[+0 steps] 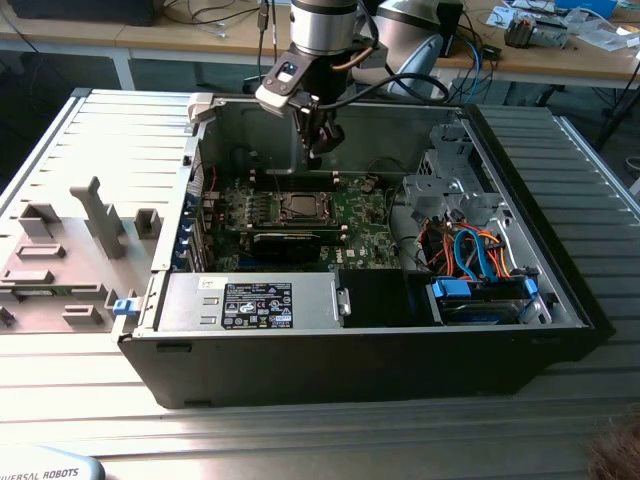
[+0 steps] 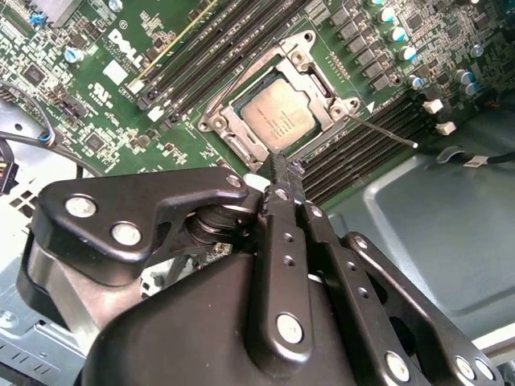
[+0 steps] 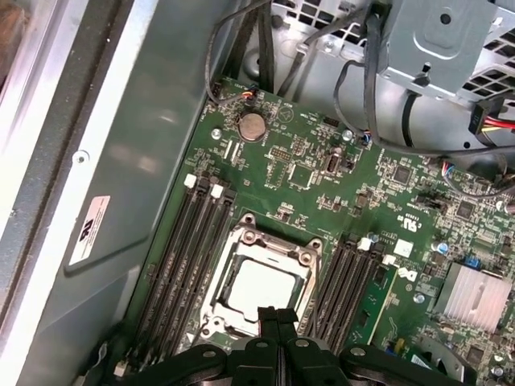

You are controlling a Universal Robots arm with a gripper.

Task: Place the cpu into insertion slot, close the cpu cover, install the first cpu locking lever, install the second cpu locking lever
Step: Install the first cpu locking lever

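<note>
The cpu lies flat in the insertion slot in the middle of the green motherboard, silver top up. The cpu cover lies down over it, its silvery frame ringing the chip. One thin locking lever sticks out from a socket corner across the memory slots. My gripper hangs just above the socket's edge, its black fingers shut together with nothing between them. In the first wrist view the gripper covers the socket's near rim. In the exterior view the gripper hovers over the socket.
Long memory slots flank the socket on both sides. A finned heatsink and a coin battery sit on the board. The case wall, a drive cage with cables, a black card and the power supply surround the board.
</note>
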